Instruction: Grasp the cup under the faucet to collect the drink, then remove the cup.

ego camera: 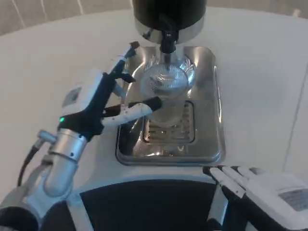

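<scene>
Down by the camera the right hand [262, 185] lies flat and holds nothing, while the left hand [113, 96] is much nearer the cup [166, 84] — its fingers [139, 108] are open beside it, upright under the faucet [167, 41].

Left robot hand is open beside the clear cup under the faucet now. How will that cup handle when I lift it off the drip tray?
The cup looks clear and rib-walled, so it may slip less in the left robot hand. It seems thin and probably light, so squeezing could deform or crack it. It is open-topped beneath the faucet, so any drink inside could spill if tilted; the fill level cannot be judged over the drip tray.
</scene>
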